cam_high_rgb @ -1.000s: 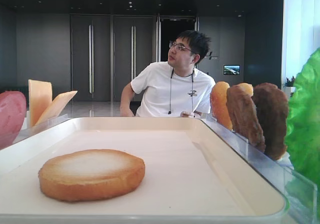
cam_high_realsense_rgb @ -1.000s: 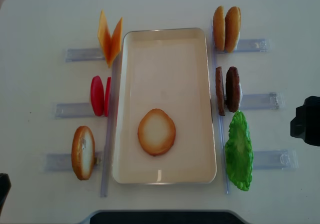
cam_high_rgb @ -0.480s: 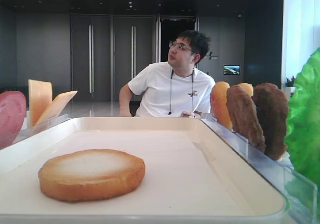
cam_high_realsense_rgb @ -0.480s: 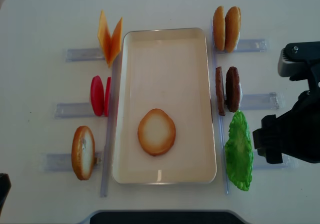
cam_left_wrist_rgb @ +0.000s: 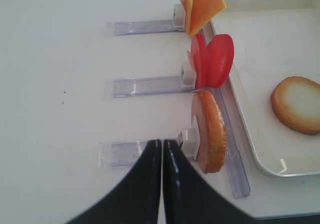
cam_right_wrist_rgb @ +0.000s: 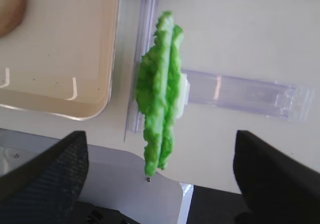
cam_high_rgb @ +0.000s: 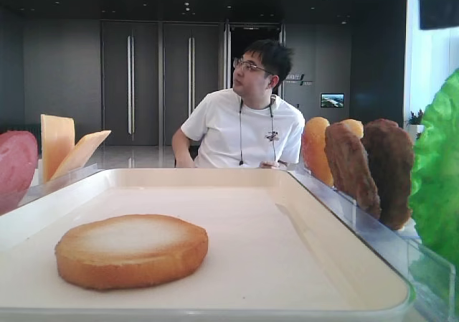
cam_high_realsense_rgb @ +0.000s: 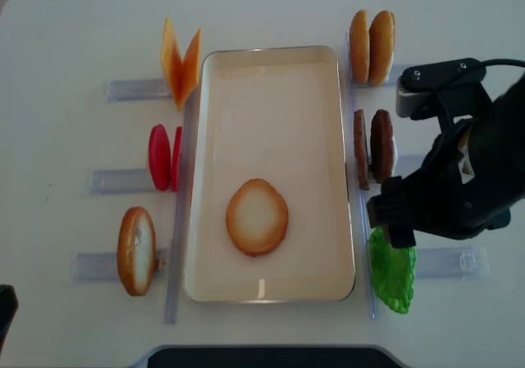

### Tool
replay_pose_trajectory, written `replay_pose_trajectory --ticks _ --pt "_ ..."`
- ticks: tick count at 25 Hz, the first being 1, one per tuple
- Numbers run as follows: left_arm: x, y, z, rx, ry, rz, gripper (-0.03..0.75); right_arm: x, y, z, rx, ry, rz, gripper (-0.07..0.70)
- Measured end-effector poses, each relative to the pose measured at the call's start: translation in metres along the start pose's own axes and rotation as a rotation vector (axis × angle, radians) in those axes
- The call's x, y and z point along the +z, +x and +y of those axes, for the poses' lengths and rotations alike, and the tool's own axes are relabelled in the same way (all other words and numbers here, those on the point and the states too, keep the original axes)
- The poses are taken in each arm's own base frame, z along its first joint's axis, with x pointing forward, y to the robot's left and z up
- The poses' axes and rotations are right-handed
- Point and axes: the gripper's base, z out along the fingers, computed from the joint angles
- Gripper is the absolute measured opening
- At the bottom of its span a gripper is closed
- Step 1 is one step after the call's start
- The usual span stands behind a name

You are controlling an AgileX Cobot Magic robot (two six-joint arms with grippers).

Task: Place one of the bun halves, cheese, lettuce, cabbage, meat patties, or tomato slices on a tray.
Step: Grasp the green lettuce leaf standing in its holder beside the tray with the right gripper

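A cream tray point(cam_high_realsense_rgb: 271, 51) lies mid-table with one bun half point(cam_high_realsense_rgb: 257, 216) flat on it. The lettuce point(cam_right_wrist_rgb: 157, 99) stands on edge in a clear rack right of the tray. My right gripper point(cam_right_wrist_rgb: 160, 134) hangs open above it, fingers wide on either side and not touching. From above, the right arm point(cam_high_realsense_rgb: 447, 192) covers the lettuce's point(cam_high_realsense_rgb: 392, 274) upper part. My left gripper point(cam_left_wrist_rgb: 161, 142) is shut and empty, just left of a standing bun half point(cam_left_wrist_rgb: 210, 131). Cheese point(cam_high_realsense_rgb: 180, 61), tomato slices point(cam_high_realsense_rgb: 164, 156), meat patties point(cam_high_realsense_rgb: 373, 147) and two more bun halves point(cam_high_realsense_rgb: 371, 47) stand in racks. Cabbage is out of view.
Clear plastic racks point(cam_high_realsense_rgb: 123, 89) line both long sides of the tray and stick out sideways. A person point(cam_high_rgb: 244, 132) in a white shirt sits at the table's far side. The table's near edge point(cam_high_realsense_rgb: 262, 353) lies just below the tray.
My right arm has come in from the right edge and moved left over the lettuce. The left gripper and the food have not moved. The person has shifted slightly.
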Motion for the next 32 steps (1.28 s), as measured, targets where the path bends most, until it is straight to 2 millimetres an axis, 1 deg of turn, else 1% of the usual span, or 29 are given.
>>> replay_pose_trajectory --ticks 3,7,19,23,25,29,32 --pt "0.0 0.0 0.0 0.0 0.0 0.001 0.0 0.008 -0.012 0.007 -0.016 0.012 0.02 0.59" --pt "0.0 0.0 0.0 0.0 0.0 0.001 0.0 0.019 -0.018 0.011 -0.034 0.026 0.045 0.59" --pt "0.0 0.0 0.0 0.0 0.0 0.001 0.0 0.031 -0.022 0.013 -0.062 0.043 0.079 0.59" --pt "0.0 0.0 0.0 0.0 0.0 0.001 0.0 0.032 -0.022 0.013 -0.067 0.045 0.083 0.589" --pt "0.0 0.0 0.0 0.0 0.0 0.001 0.0 0.032 -0.022 0.013 -0.069 0.045 0.084 0.571" --pt "0.0 0.0 0.0 0.0 0.0 0.001 0.0 0.032 -0.022 0.013 -0.069 0.044 0.082 0.505" --pt "0.0 0.0 0.0 0.0 0.0 0.001 0.0 0.032 -0.023 0.014 -0.067 0.034 0.073 0.481"
